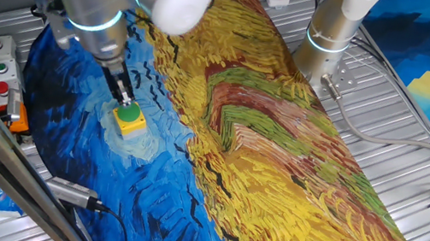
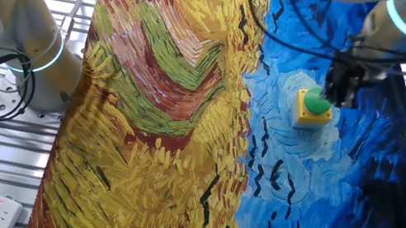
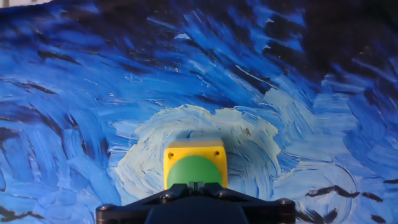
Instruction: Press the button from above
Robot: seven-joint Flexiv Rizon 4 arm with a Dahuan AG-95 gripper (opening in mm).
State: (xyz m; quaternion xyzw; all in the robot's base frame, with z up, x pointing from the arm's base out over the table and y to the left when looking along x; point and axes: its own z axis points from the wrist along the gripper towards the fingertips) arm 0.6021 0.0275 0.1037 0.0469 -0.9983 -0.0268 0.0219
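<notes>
On the blue, swirl-painted part of the cloth covering the table [image 1: 422,127] stands the yellow box [image 1: 132,122], upright, with the green button [image 1: 127,113] facing up, so a straight descent from above should be enough to actuate it. The pincer [image 1: 122,97] hangs directly over the cap, its fingers pointing down along the pressing axis; from one fixed view the tips appear to be at or touching the cap's top, though actual contact cannot be confirmed. In the other fixed view the pincer [image 2: 335,94] overlaps the far edge of the button [image 2: 318,105], consistent with a position above rather than beside it. The hand view shows the button [image 3: 194,173] and box [image 3: 194,152] centred just ahead of the pincer body, which indicates good lateral alignment. The fingers are closed, as the hand view shows the tips together; nothing is gripped. A grey control box [image 1: 0,69] with red and green buttons sits at the table edge, well apart and not concerned. Judgement: the approach is essentially complete and the press itself is the step in hand. Risk: an off-centre push could tilt or slide the box on the loose cloth.
</notes>
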